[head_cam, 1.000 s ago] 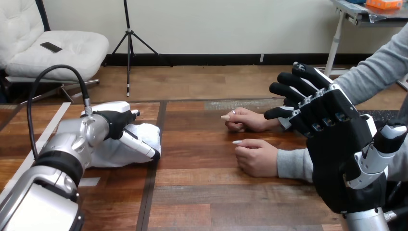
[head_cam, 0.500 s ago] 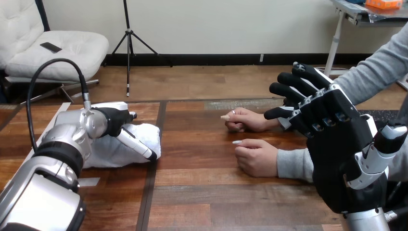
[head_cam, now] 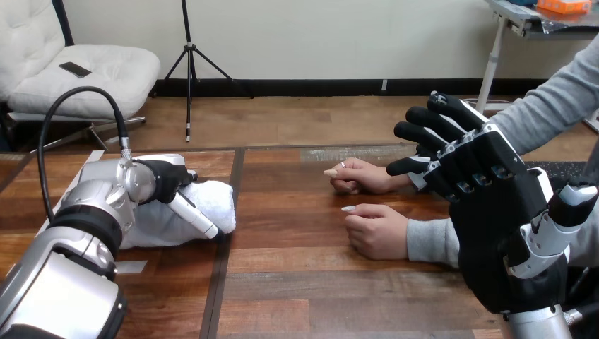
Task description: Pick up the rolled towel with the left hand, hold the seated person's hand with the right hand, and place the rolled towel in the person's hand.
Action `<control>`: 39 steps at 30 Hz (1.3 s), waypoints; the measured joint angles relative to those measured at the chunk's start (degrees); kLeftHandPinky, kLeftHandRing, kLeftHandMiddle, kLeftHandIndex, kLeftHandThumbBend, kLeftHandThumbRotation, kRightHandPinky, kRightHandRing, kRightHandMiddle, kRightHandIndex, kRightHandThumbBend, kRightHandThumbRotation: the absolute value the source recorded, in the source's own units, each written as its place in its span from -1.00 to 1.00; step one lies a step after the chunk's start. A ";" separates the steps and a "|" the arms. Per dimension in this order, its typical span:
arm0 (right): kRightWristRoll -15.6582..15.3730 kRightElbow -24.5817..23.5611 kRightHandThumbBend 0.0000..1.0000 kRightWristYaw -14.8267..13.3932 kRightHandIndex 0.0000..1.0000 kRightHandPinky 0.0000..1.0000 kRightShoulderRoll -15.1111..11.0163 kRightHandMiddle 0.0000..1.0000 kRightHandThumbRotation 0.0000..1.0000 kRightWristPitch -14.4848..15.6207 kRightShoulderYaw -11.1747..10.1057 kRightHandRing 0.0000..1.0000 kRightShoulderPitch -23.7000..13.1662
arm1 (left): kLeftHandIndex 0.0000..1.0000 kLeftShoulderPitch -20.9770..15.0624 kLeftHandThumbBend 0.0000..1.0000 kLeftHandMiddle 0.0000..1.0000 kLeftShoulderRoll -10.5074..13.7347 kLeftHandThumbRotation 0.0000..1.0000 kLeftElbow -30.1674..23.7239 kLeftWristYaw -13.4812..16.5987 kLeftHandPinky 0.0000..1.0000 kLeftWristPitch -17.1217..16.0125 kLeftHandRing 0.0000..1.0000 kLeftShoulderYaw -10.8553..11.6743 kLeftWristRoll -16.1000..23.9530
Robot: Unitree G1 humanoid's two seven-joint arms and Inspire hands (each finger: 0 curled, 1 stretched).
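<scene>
The rolled white towel (head_cam: 213, 195) lies on the wooden table (head_cam: 297, 282) at the left. My left hand (head_cam: 167, 179) rests on top of it, open, with one straight finger (head_cam: 193, 217) laid across the towel's near side. My right hand (head_cam: 494, 212) hangs raised at the right, open with its fingers spread and holding nothing. It is close to the camera and apart from the person's hands. The person's far hand (head_cam: 364, 175) and near hand (head_cam: 374, 229) both rest loosely curled on the table right of centre. Grey sleeves run off to the right.
A dark seam (head_cam: 224, 233) runs across the table just right of the towel. A small pale patch (head_cam: 131, 267) lies on the table near my left forearm. Bare wood stretches between the towel and the person's hands.
My left hand has drawn back to the left and settled lower on the towel, its finger now flatter against it. My right hand and the person's hands have stayed put.
</scene>
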 measured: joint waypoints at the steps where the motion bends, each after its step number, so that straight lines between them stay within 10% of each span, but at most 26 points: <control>1: 0.00 0.00 0.84 0.02 0.57 0.19 0.00 0.58 1.00 0.00 0.00 0.56 0.00 | 1.00 0.00 1.00 1.00 0.00 -0.07 0.00 0.07 0.99 0.01 1.00 -0.19 0.03; 24: 0.03 0.00 0.87 -0.15 0.57 0.18 0.00 0.58 1.00 0.00 -0.01 0.55 0.00 | 0.98 0.01 1.00 1.00 0.01 -0.17 0.63 5.93 0.96 -1.31 1.00 -6.08 3.53; 39: 0.01 -0.03 0.89 -0.63 0.56 0.17 -0.01 0.57 1.00 0.00 -0.03 0.54 0.00 | 0.66 0.01 1.00 0.42 0.03 -0.15 1.11 11.91 0.00 -1.85 0.25 -10.07 7.67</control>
